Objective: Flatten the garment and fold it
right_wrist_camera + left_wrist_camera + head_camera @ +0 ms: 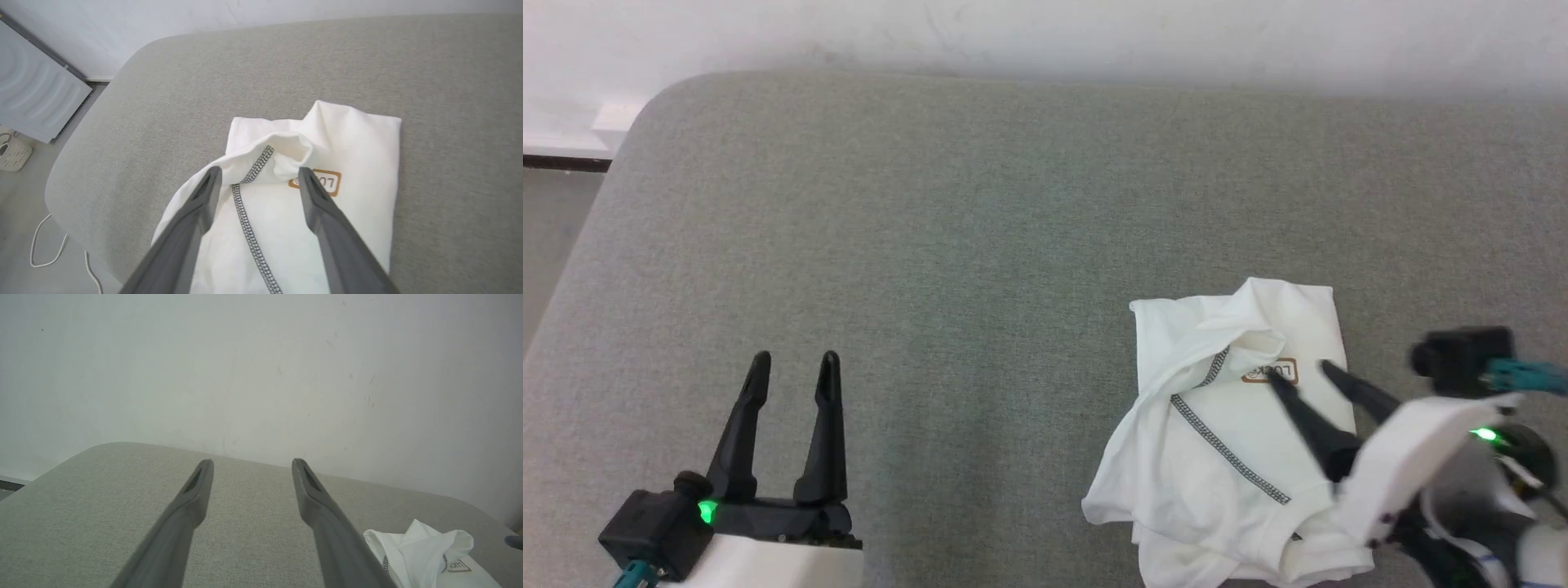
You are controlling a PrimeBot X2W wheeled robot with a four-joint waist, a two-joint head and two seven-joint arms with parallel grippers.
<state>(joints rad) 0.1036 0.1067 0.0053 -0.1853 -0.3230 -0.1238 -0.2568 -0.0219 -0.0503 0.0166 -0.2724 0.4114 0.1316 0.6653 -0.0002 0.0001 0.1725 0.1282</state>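
Observation:
The white garment (1225,433) lies in a loosely folded, rumpled heap at the lower right of the grey cushion (980,229). Its dark zigzag seam (1225,449) and brown-bordered patch (1270,373) face up. My right gripper (1303,374) hangs open just above the garment, fingertips near the patch, nothing between them. In the right wrist view the garment (351,139) spreads under the right gripper (259,172), one fingertip over the patch (331,181). My left gripper (795,362) stands open and empty at the lower left, far from the garment. The left wrist view shows the left gripper (252,463) and a garment corner (425,547).
A pale wall (1045,33) runs behind the cushion. The cushion's rounded left edge (572,269) drops to the floor. In the right wrist view a white appliance (32,94), a small white basket (12,155) and a white cable (45,245) sit on the floor beyond the cushion.

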